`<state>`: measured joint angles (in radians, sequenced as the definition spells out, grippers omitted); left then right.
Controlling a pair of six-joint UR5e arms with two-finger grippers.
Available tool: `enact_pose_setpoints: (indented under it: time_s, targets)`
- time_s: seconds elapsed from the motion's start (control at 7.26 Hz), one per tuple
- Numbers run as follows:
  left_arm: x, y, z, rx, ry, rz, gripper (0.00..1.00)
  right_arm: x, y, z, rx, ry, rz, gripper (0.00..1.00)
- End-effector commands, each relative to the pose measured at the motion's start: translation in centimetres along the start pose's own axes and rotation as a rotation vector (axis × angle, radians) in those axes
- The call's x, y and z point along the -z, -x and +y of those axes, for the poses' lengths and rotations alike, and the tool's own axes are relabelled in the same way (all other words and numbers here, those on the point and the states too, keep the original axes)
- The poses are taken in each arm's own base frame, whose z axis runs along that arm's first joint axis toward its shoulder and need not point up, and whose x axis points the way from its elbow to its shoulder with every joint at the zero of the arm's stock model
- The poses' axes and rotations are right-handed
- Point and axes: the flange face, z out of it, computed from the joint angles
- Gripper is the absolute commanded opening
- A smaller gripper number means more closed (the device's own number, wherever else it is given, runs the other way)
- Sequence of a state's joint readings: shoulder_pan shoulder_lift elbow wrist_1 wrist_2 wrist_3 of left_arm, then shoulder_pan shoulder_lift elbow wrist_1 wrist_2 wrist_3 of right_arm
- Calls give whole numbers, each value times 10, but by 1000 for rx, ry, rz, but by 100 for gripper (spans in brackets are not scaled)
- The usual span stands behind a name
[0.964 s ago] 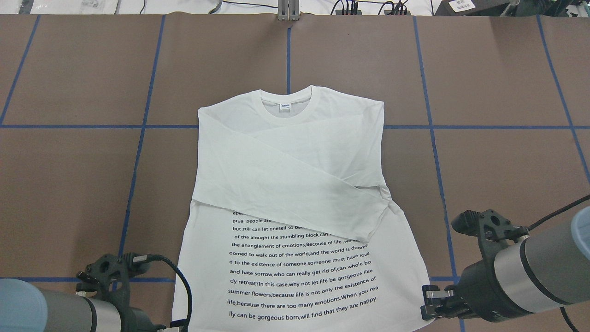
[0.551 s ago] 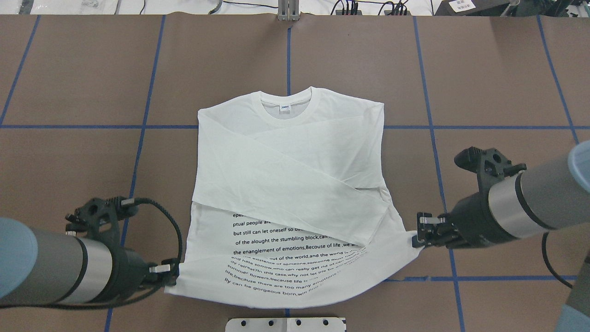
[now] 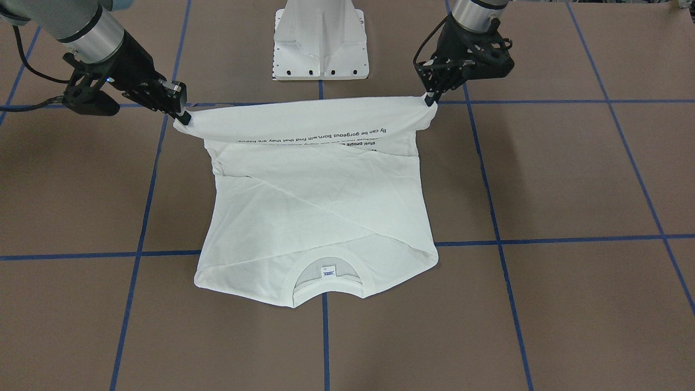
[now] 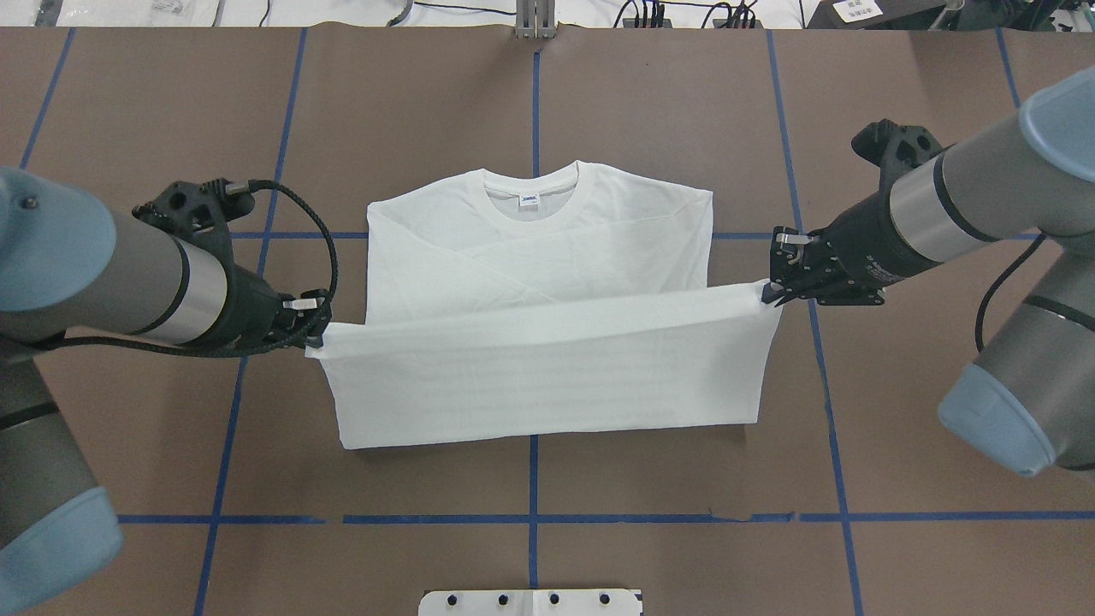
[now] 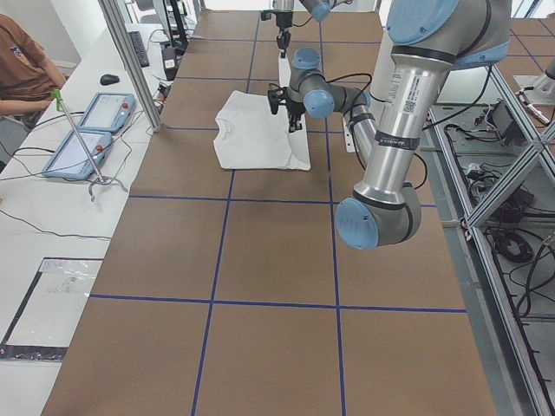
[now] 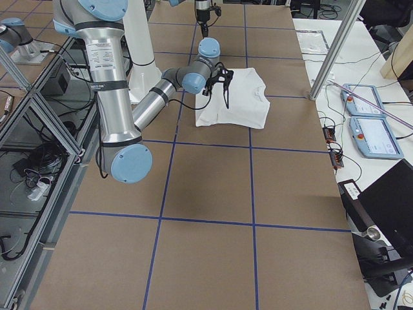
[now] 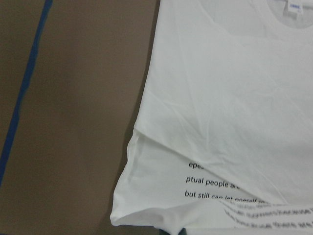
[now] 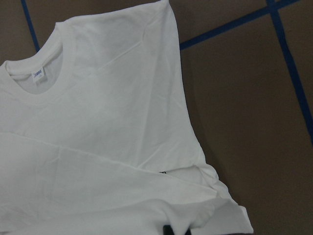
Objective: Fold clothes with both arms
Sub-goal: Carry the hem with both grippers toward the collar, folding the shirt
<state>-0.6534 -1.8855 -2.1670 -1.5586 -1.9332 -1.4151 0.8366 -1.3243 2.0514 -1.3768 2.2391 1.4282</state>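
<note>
We hold the shirt by its two bottom corners: the left gripper is pinched tight on the corner at 9 o'clock and the right gripper on the one at 3 o'clock, each with nothing but cloth between its fingers. The shirt lies in the middle of the surface, its collar and neck label towards 12 o'clock, away from our white base at 6 o'clock. Both sleeves lie folded across the chest, so the body makes a plain rectangle that can be halved in one go. We grip the outermost corners and hold them well apart because that draws the hem into a taut, nearly straight line; a slack hem would likely sag in the middle and drag wrinkles over the sleeves. The corners ride above the surface, as the front-facing view shows, and the lower part of the shirt slopes from them down to a crease on the 6 o'clock side, plain back upward from overhead, the printed text showing upside down from the front. The right corner sits a little nearer 12 o'clock than the left, so the hem runs slightly askew; we judge it should be squared before it is laid down. The fold looks about half done: the hem stands over the chest, and what remains is to carry it to the collar, lay it level with the shoulders and let go.
</note>
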Motion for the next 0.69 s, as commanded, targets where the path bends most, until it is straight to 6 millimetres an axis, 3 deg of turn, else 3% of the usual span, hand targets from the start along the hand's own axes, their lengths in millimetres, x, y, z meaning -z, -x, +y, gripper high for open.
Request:
enact_pose_setpoints:
  time_s: [0.0,0.28,0.55]
  targets:
    - [-19,9,-56,-2,-51,-43,0,-25,11,-56,-8,-35,41,0]
    - [-50,-6,-77,-11,-64,-9,0,-37,39,-88,-23,-50,47,0]
    - [-90,4,-95,-21,-72,17,0,-37,60,-96,-14,-59,37,0]
